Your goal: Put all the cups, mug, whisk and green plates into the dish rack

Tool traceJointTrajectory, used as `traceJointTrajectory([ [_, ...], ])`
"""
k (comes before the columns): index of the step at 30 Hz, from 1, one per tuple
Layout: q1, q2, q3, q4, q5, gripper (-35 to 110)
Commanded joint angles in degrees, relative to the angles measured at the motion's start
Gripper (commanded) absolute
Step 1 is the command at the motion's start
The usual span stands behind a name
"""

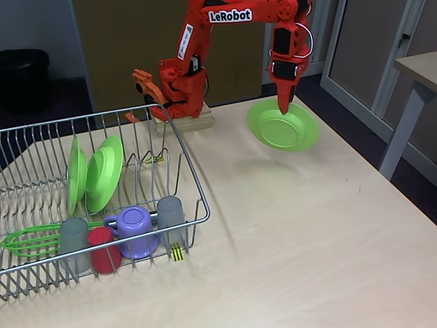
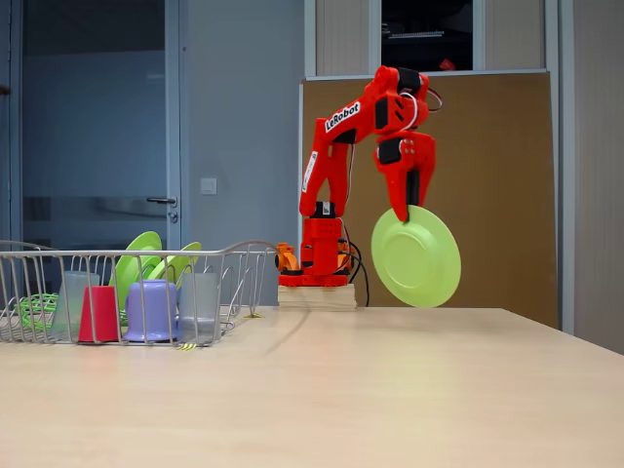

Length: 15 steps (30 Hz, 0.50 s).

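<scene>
**Jaws pinch the last plate by its rim, high off the table**

The jaws of the gripper (image 1: pixel 283 106) are clamped on the upper rim of a green plate (image 1: pixel 284 127), which hangs tilted below them, clear of the table (image 1: pixel 307 232) and well apart from the rack (image 1: pixel 184 154).

In the rack, two more plates (image 1: pixel 95 172) stand on edge between prongs. Along the near wall sit the mug (image 1: pixel 134 230), the red cup (image 1: pixel 104 249) and two grey cups (image 1: pixel 171 213), mouths down, with the whisk (image 1: pixel 31 239) lying at the left.

The hold is a thin one at the edge, so the plate could swing or slip during the carry. On the way in, its low edge might catch the rack's rim or knock the standing plates if it comes in too low or off-slot.
</scene>
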Motion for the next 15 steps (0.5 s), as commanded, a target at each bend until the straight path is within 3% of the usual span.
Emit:
traceJointTrajectory([
  [1, 2.9, 4.2, -4.7, 0.4, -6.2, 0],
  [15, 21.1, 12.2, -16.3, -2.4, -42.6, 0],
])
